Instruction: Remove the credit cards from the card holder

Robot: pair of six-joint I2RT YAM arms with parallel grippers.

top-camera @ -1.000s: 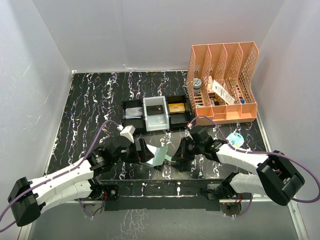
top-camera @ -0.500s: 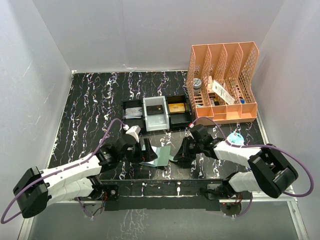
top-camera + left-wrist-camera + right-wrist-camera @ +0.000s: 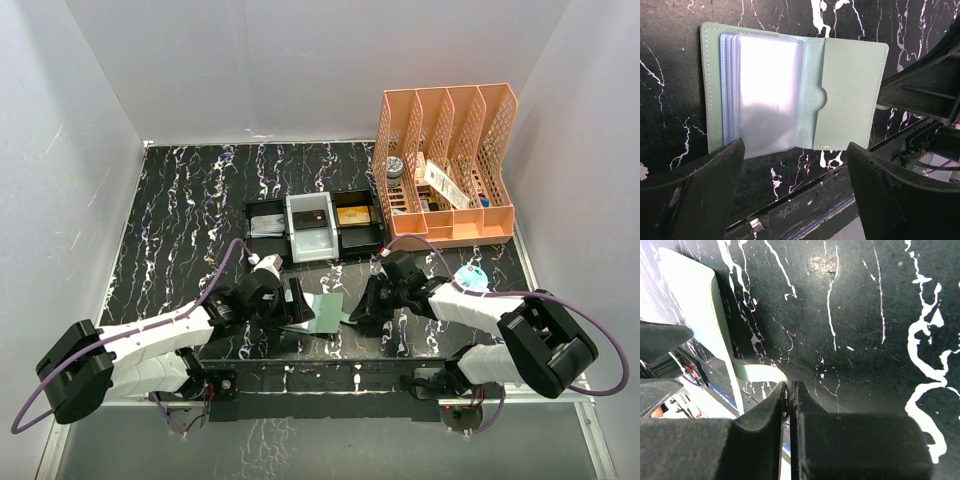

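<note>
Left gripper point(image 3: 795, 145) moved in, jaws apart over sage-green bifold card holder point(image 3: 850, 95), now flat open on tabletop point(image 3: 670, 30), low ctr of top view. Right gripper point(image 3: 789, 387) clamped on its flap edge. Next: pinch credit cards only, not clear plastic sleeves point(image 3: 770, 90).

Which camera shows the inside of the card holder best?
The left wrist view: the card holder lies open, filling the frame, clear sleeves and pocket visible. The top view shows it small and distant; the right wrist view catches only one edge at the right claw.

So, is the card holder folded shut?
No, the card holder lies open flat, its clear sleeves and inner pocket showing.
</note>
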